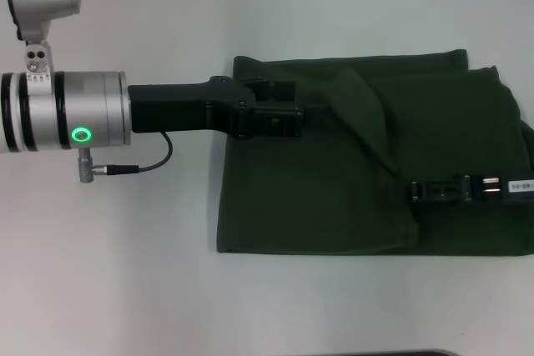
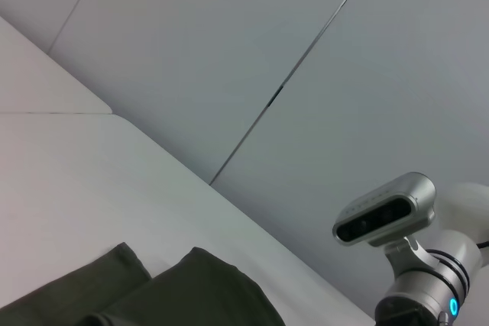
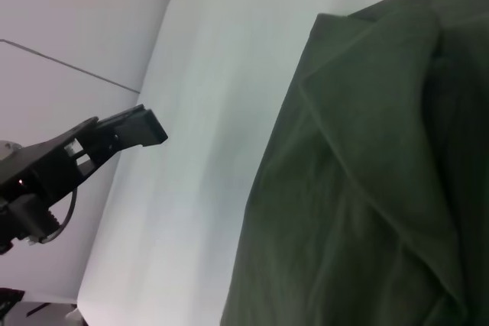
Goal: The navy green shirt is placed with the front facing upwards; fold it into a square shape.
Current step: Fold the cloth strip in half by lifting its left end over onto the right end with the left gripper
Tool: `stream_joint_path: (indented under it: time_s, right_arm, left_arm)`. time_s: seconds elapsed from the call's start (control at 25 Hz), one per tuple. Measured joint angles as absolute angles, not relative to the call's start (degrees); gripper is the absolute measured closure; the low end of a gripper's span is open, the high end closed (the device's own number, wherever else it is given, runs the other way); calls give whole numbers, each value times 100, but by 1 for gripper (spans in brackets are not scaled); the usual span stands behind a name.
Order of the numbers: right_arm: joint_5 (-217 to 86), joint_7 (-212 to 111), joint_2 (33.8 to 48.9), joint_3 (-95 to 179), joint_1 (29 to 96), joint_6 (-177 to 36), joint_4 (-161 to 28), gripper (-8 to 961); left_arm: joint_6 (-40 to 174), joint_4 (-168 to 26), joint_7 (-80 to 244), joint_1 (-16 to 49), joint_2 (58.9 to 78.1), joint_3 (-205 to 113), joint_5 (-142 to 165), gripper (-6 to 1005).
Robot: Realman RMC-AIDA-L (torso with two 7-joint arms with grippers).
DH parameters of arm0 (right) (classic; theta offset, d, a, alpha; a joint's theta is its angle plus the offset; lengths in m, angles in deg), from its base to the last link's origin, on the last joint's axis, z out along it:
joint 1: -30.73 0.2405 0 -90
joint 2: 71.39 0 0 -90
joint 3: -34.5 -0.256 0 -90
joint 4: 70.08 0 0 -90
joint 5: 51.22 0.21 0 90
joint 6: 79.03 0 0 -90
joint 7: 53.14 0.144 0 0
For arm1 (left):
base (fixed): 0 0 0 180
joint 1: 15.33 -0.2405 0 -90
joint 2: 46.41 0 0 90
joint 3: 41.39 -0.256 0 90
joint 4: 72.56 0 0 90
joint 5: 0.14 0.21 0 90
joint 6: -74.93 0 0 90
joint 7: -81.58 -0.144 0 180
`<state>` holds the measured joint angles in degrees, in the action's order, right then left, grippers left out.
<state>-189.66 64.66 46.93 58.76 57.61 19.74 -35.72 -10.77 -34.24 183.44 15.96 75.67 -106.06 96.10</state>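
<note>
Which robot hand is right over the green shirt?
The left gripper, over the navy green shirt's far left part. The right gripper sits at its right side, lower down.

Navy green shirt: plain dark olive-green, no pattern visible. Desk: plain white. Left pincer: black, on a silver arm with a green ring light. Right pincer: black.

one shirt, dark green, folded. one white surface carrying it. two robot arms, each ending in one black hand: left hand and right hand. one cable at the left wrist.
</note>
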Motion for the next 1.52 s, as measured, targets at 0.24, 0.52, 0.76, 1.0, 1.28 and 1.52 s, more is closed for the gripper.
stream_joint_path:
  time_s: [0.24, 0.52, 0.76, 1.0, 1.28, 1.52]
  right_arm:
    - [-18964, 6549, 4727, 5974, 5871, 1799, -3770, 55]
    - [-18953, 6597, 4758, 6045, 5914, 1710, -3920, 54]
    - [-18914, 6613, 4685, 5931, 5752, 1752, -3883, 54]
    - [-18912, 6612, 4645, 5874, 5620, 1885, -3872, 54]
    - [-18911, 6611, 4658, 5874, 5626, 1964, -3950, 65]
    - [-18912, 6669, 4672, 5896, 5706, 1913, -4042, 85]
  left_arm:
    - [-1093, -3424, 18341, 1587, 7566, -10601, 9610, 82]
    - [-1081, -3424, 18339, 1589, 7563, -10598, 9609, 82]
    - [-1077, -3424, 18330, 1600, 7558, -10598, 9610, 82]
    - [-1076, -3424, 18327, 1608, 7562, -10590, 9609, 82]
    - [-1076, -3424, 18336, 1631, 7567, -10590, 9609, 82]
    - [-1080, -3424, 18340, 1631, 7560, -10509, 9610, 82]
